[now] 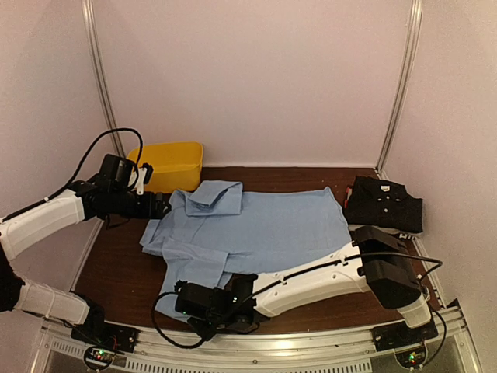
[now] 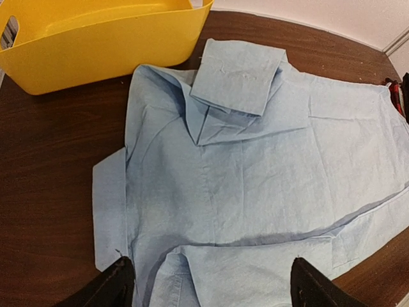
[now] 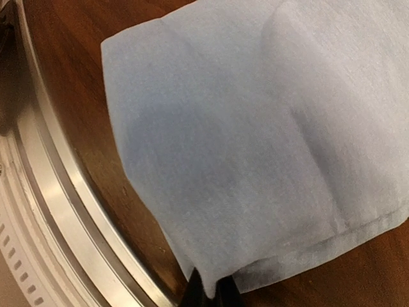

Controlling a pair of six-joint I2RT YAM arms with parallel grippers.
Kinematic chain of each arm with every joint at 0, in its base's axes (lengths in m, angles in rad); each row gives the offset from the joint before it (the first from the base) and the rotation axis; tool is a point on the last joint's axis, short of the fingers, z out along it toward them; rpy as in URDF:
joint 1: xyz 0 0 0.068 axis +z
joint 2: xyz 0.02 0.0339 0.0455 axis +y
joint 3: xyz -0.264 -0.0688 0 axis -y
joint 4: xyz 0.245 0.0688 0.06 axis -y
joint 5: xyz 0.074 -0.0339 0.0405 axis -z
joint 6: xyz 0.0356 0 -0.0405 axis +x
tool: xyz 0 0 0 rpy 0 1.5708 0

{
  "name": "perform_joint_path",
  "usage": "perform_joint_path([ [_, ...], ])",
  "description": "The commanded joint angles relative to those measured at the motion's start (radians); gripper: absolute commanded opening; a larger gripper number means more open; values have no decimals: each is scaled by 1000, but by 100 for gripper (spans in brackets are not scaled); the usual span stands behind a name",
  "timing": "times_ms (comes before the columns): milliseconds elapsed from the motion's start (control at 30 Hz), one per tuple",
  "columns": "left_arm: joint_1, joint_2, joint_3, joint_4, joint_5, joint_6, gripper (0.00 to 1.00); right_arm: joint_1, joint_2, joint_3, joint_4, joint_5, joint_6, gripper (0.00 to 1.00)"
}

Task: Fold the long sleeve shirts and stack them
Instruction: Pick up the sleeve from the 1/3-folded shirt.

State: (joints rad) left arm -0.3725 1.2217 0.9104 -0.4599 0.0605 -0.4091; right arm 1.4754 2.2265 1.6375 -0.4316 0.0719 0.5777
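Right at the near edge of the table (image 1: 116, 264), the right gripper (image 3: 211, 289) is pinching shut on a corner of the light blue shirt (image 1: 264, 225), just beside the shiny metal rail (image 3: 70, 211). The shirt is lying spread out in the middle of the brown wooden table, with one sleeve folded over near the collar. The left gripper (image 2: 211, 286) is hanging wide open at the shirt's left side, holding nothing.

The cloth is looking thin, soft and a bit wrinkly. It is probably light and floppy, and it is likely going to sag when lifted. Corners and edges are looking like the best spots to pinch.

A black shirt (image 1: 384, 203) is sitting folded at the far right. A smooth yellow plastic bin (image 1: 167, 165) is standing at the back left.
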Motion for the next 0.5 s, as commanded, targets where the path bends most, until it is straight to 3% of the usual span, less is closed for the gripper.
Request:
perform_joint_path([
  [0,7,-18,-9,49,1,11,86,5,-63,-24,24,28,4,0],
  [267,7,-42,-10,50,-24,12,88,-20,-200,-70,99,-103,-22,0],
  [467,7,-53,-17,56,-23,9,90,-113,-351,-191,220,-276,-1,0],
])
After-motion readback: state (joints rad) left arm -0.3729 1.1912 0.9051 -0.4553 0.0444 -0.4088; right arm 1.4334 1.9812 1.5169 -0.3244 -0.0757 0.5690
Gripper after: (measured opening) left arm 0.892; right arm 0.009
